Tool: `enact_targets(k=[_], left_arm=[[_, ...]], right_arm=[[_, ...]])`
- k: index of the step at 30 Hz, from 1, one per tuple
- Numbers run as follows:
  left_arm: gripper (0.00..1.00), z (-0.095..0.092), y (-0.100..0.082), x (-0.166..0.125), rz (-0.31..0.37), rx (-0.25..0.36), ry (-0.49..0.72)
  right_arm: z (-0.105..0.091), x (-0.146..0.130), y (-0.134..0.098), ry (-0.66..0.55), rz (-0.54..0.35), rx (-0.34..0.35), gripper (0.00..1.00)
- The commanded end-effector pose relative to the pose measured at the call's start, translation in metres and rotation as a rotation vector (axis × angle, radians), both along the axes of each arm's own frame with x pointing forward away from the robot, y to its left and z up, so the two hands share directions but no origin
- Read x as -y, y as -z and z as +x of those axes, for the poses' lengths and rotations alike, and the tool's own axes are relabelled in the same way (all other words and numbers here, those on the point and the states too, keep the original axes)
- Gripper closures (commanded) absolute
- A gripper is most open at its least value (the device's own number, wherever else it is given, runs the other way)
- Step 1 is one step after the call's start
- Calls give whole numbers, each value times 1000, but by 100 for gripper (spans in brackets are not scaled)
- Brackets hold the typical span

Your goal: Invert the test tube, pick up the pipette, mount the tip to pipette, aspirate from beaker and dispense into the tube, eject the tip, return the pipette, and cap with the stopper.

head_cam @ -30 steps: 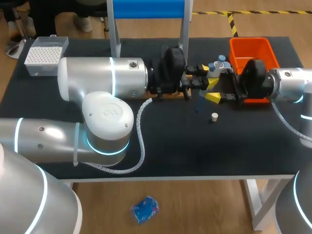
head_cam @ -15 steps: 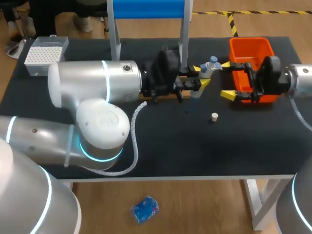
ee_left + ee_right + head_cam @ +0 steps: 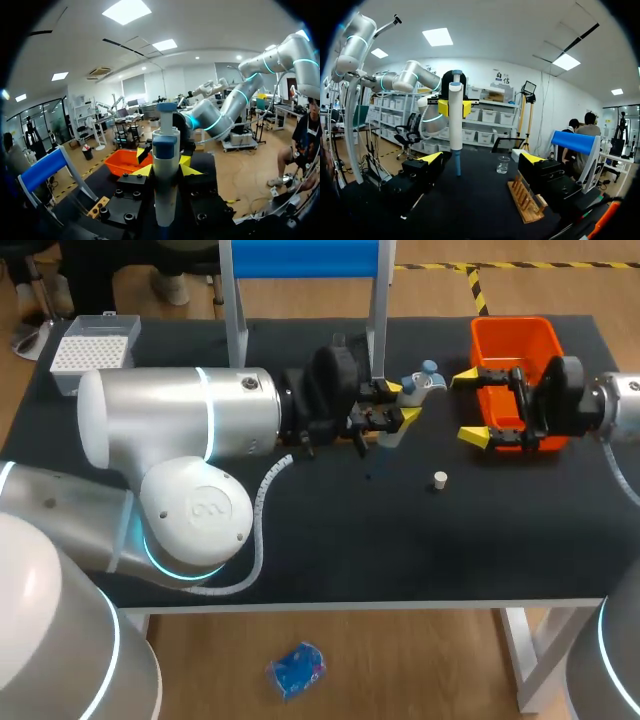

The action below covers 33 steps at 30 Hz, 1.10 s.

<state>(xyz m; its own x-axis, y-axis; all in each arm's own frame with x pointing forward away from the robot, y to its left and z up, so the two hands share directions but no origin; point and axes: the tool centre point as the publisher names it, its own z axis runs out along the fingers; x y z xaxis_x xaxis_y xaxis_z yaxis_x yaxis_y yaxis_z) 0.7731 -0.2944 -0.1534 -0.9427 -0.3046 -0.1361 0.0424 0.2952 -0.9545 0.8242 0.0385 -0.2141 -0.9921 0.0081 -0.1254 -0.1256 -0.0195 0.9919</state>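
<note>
The left pincer (image 3: 402, 403) is clamped on the pipette (image 3: 420, 380); its two yellow tips press the white body from both sides; the blue knob sticks up above them. The pipette is held upright above the desk (image 3: 400, 540), near the middle, at nine o'clock from the right pincer (image 3: 470, 405). The right pincer's fingers stand wide apart and hold nothing; it hangs in front of the orange bin (image 3: 510, 335), which sits at one o'clock on the desk.

The small white stopper (image 3: 440, 479) lies alone on the desk, at five o'clock from the pipette; the tip box (image 3: 95, 350) sits well apart at ten o'clock; the beaker (image 3: 503, 164) stands ahead of the right pincer, past the wooden rack (image 3: 525, 200); the test tube cannot be made out.

The pick-up step looks done; putting on a tip seems to be the step in hand; no tip is on the thin blue end yet. The next move calls for carrying the pipette over to the tip box, keeping it straight up, and pushing it down into one hole.
</note>
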Motion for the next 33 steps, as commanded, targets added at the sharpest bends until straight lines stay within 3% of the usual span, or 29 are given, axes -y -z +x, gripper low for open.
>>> enact_targets(k=[1, 5, 10, 20, 33], left_arm=[[100, 0, -2, 2, 15, -5, -2], [100, 11, -10, 2, -10, 16, -23], [100, 30, -18, -27, -75, 51, -169], [100, 28, -10, -94, -25, 56, -324], [100, 28, -10, -94, -25, 56, -324]], right_arm=[[-1, 0, -1, 1, -3, 0, 0], [-1, 0, -1, 1, -3, 0, 0], [-1, 0, -1, 1, -3, 0, 0], [-1, 0, -1, 1, -3, 0, 0], [-1, 0, -1, 1, -3, 0, 0]])
